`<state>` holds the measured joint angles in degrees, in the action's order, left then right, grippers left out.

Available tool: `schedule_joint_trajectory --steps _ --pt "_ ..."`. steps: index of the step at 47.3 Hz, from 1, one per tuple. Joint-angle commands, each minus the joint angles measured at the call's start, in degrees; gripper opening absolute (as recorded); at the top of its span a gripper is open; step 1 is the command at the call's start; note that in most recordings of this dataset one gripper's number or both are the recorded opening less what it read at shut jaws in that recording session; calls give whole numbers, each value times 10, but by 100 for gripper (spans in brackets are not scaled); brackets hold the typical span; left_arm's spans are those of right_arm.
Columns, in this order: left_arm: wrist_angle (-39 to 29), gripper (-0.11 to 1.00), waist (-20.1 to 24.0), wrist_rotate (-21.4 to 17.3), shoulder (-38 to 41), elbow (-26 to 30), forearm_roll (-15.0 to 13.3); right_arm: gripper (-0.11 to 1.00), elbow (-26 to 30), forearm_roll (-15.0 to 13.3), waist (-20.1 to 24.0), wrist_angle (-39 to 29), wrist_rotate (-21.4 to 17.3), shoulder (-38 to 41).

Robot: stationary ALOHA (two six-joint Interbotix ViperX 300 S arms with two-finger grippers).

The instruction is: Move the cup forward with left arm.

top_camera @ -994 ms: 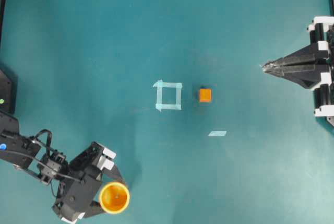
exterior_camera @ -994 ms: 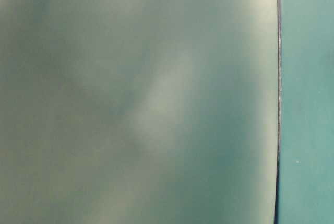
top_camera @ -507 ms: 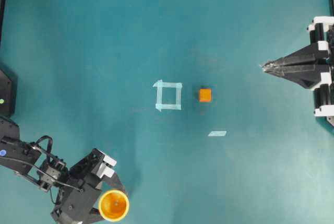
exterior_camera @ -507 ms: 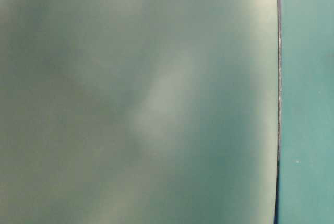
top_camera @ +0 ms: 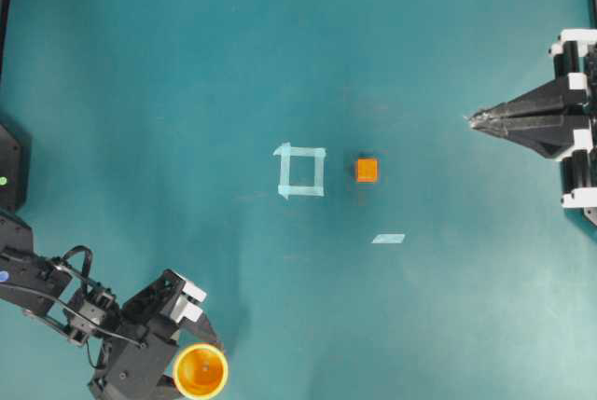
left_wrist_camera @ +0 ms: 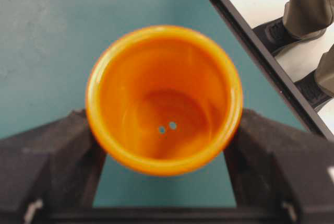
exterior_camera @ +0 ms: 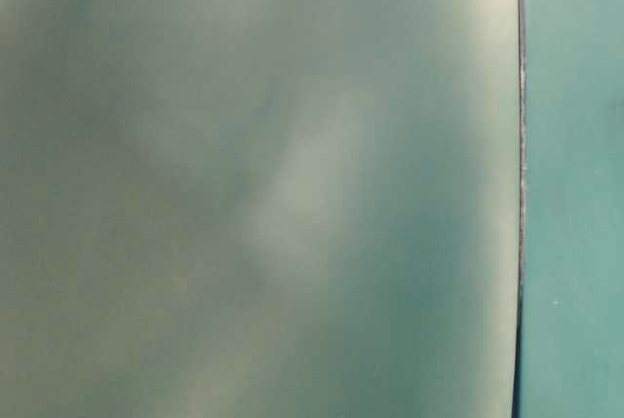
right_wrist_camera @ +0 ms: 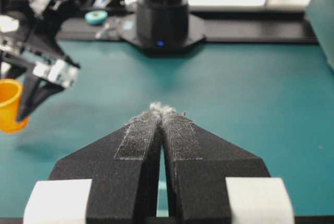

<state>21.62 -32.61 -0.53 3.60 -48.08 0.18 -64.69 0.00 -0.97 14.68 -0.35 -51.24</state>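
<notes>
**Cup clamped at near-left table corner**

Seen from overhead, we note the small round yellow-orange plastic cup (top_camera: 201,371) at the table's lower-left edge, gripped by the black two-fingered left gripper (top_camera: 191,367); the small orange cube (top_camera: 367,170) sits beside a pale tape square (top_camera: 300,171). At table level we read only blur. On the left wrist view, both fingers (left_wrist_camera: 47,156) press the cup's sides. On the right wrist view, the right gripper (right_wrist_camera: 162,117) is closed, holding nothing.

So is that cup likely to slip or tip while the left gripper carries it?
The cup is probably light: thin, hollow, empty. Its glossy, round wall looks slippery, and the left gripper meets it only at two sides, so it could twist or slide. Set down upright, it seems unlikely to roll.
</notes>
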Motion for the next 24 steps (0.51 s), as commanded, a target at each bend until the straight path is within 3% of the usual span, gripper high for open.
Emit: schedule_joint_trajectory --steps 1,24 --pt "3 67 -4 1 -5 13 1 -1 18 1 -1 3 -1 1" --pt "3 67 -4 1 -4 15 1 -1 18 1 0 -4 -1 1"
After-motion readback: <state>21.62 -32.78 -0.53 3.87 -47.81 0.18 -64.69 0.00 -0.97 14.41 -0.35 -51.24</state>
